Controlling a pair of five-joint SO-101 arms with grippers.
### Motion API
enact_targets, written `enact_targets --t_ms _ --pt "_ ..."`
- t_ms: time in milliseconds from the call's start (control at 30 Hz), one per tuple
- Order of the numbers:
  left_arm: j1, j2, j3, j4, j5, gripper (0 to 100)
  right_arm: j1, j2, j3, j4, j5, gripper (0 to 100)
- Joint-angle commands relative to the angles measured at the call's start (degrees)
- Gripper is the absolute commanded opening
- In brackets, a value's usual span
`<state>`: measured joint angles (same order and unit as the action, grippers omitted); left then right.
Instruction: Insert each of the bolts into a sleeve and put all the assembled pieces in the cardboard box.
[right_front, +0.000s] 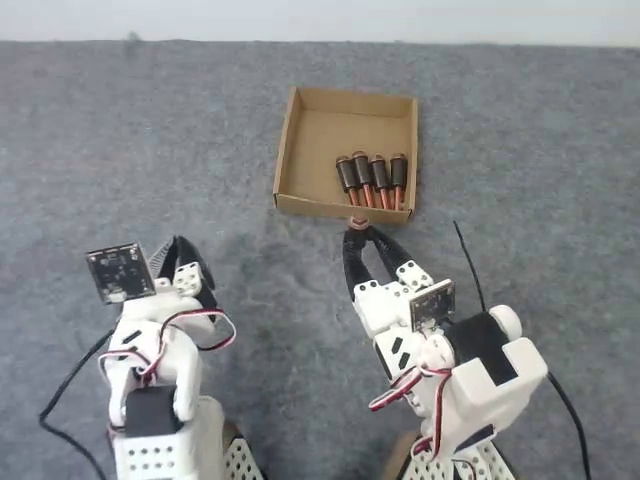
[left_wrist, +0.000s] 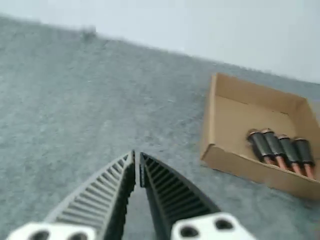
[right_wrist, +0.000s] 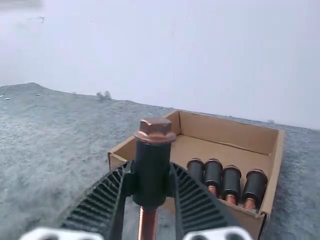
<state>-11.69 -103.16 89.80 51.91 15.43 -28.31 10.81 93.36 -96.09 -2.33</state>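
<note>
My right gripper (right_wrist: 150, 185) is shut on an assembled piece (right_wrist: 151, 160), a copper bolt standing upright in a black sleeve. In the high view the right gripper (right_front: 357, 232) hangs just in front of the near wall of the cardboard box (right_front: 300, 125). Several assembled pieces (right_front: 375, 178) lie side by side in the box's right half, also seen as assembled pieces (right_wrist: 223, 182) and assembled pieces (left_wrist: 281, 149). My left gripper (left_wrist: 137, 161) is shut with nothing between its fingers. It sits at the near left of the table as the left gripper (right_front: 182, 248), well away from the cardboard box (left_wrist: 235, 115).
Grey carpet (right_front: 150, 150) covers the table all round the box. A black cable (right_front: 470, 265) runs beside the right arm. A white wall (right_wrist: 200, 50) rises behind the table's far edge.
</note>
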Motion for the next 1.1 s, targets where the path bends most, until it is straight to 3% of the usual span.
enact_targets --t_ms 0,133,267,433,600,867,1067 --pt "-3.6 -1.14 2.77 -4.84 0.18 1 2.07 -5.41 1.93 -0.4 0.09 0.6" --pt "-8.0 -1.14 6.81 -7.03 -2.99 1 5.41 -9.27 1.93 -0.04 4.66 0.6" --pt "-11.6 -1.14 6.73 -3.16 -5.54 1 6.29 -11.91 1.49 3.21 5.63 0.6" --pt "-10.99 -1.14 6.73 3.16 -10.73 1 6.64 -17.71 -1.23 11.38 5.71 0.6" --pt "-5.8 -1.14 6.73 11.16 -17.41 1 9.98 -26.95 -7.38 30.37 5.45 0.6" --pt "-4.92 -1.05 6.73 11.6 -18.2 1 13.67 -39.78 -20.31 64.92 5.63 0.6" --pt "-4.92 -1.05 6.73 11.69 -18.29 1 14.81 -37.49 -36.13 86.9 5.36 0.6"
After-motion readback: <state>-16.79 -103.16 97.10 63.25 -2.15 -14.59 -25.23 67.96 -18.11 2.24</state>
